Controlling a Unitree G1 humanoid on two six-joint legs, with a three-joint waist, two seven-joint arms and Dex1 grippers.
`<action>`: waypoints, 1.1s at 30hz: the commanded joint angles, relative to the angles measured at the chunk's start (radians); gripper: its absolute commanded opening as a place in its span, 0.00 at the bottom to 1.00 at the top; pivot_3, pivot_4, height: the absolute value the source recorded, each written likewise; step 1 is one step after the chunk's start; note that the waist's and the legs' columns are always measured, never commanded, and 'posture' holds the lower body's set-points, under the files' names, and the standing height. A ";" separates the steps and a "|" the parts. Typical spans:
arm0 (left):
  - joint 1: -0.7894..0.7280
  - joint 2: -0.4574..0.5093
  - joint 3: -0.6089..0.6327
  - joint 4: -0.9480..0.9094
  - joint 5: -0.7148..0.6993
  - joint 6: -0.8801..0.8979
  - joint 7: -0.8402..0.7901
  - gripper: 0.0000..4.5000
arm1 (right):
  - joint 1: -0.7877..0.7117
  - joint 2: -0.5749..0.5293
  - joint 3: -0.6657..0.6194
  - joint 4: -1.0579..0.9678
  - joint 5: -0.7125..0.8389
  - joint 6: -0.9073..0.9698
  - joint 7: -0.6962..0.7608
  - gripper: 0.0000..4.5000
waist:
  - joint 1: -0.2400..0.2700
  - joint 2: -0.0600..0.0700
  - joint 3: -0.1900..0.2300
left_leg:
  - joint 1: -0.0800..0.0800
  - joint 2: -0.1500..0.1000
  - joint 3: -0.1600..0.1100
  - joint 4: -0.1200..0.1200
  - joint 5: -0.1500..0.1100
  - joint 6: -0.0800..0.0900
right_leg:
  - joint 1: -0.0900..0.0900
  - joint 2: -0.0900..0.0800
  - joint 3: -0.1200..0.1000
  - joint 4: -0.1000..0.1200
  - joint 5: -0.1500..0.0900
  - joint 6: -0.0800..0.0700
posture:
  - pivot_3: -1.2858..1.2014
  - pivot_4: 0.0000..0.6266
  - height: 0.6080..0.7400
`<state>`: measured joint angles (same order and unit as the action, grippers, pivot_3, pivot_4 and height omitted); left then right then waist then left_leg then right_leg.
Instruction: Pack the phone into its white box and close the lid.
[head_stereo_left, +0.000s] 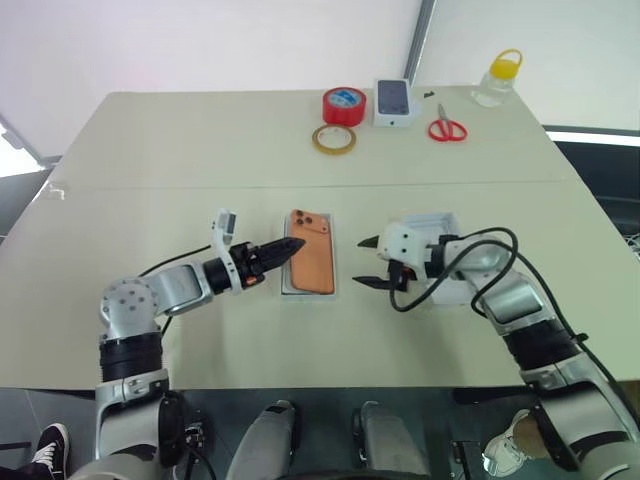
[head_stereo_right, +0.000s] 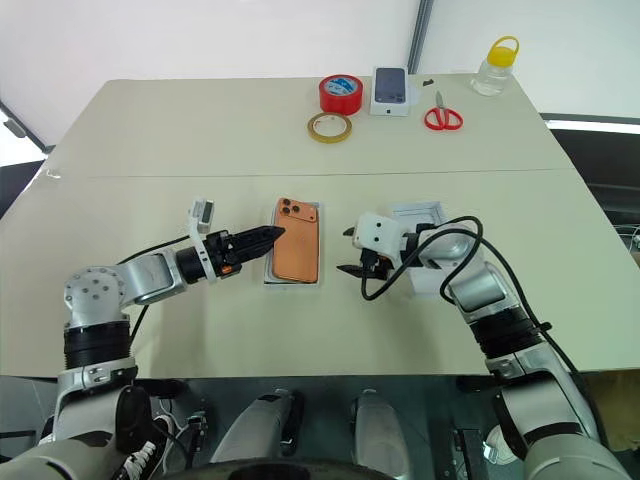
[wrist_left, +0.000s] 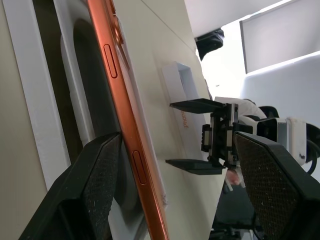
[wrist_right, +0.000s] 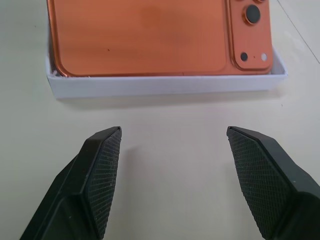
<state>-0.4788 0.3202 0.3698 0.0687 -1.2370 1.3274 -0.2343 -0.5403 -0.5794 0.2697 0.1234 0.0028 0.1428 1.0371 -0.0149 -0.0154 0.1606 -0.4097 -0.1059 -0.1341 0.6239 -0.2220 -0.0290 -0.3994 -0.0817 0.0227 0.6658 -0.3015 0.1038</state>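
We see the phone (head_stereo_left: 313, 263) lying camera-side up in the white box (wrist_right: 165, 85) at the table (head_stereo_left: 200, 150) centre. Our left gripper (head_stereo_left: 288, 248), fingers spread wide, sits at the phone's nine o'clock edge, holding nothing. Our right gripper (head_stereo_left: 368, 262), also wide apart and empty, waits near at three o'clock.

Both claws (head_stereo_left: 289, 247) (head_stereo_left: 367, 262) agape

Two tape rolls (head_stereo_left: 344, 105) (head_stereo_left: 333, 139), one scissors (head_stereo_left: 447, 129), one bottle (head_stereo_left: 497, 78).
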 joint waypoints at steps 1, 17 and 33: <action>-0.010 0.033 0.037 -0.056 -0.051 0.013 0.020 0.82 | -0.022 0.008 -0.005 -0.013 0.001 -0.017 -0.004 0.79 | 0.000 0.000 0.000 | 0.000 0.000 0.000 0.000 0.000 0.000 | 0.000 0.000 0.000 0.000 0.000 0.000 | 0.52 0.24 1.00; 0.091 0.247 -0.241 -0.151 0.464 -0.428 -0.130 0.06 | -0.085 0.058 0.007 0.110 -0.082 -0.070 -0.108 0.12 | 0.003 0.001 0.000 | 0.001 0.000 0.001 -0.002 0.000 -0.001 | 0.000 0.000 0.002 0.000 0.000 0.000 | 0.52 0.24 1.00; 0.086 0.158 -0.643 -0.035 0.896 -0.769 -0.433 0.00 | -0.072 0.110 0.043 0.112 -0.145 -0.092 -0.150 0.00 | 0.008 0.001 -0.001 | 0.001 -0.001 0.001 -0.002 -0.001 0.002 | 0.001 -0.001 0.000 -0.001 0.000 0.000 | 0.52 0.24 1.00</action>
<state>-0.4111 0.4985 -0.2124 0.0371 -0.3355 0.5352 -0.6084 -0.6129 -0.4615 0.3233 0.2786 -0.1470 0.0597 0.8896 -0.0072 -0.0139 0.1600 -0.4088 -0.1070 -0.1337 0.6222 -0.2229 -0.0273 -0.3978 -0.0828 0.0226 0.6643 -0.3017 0.1038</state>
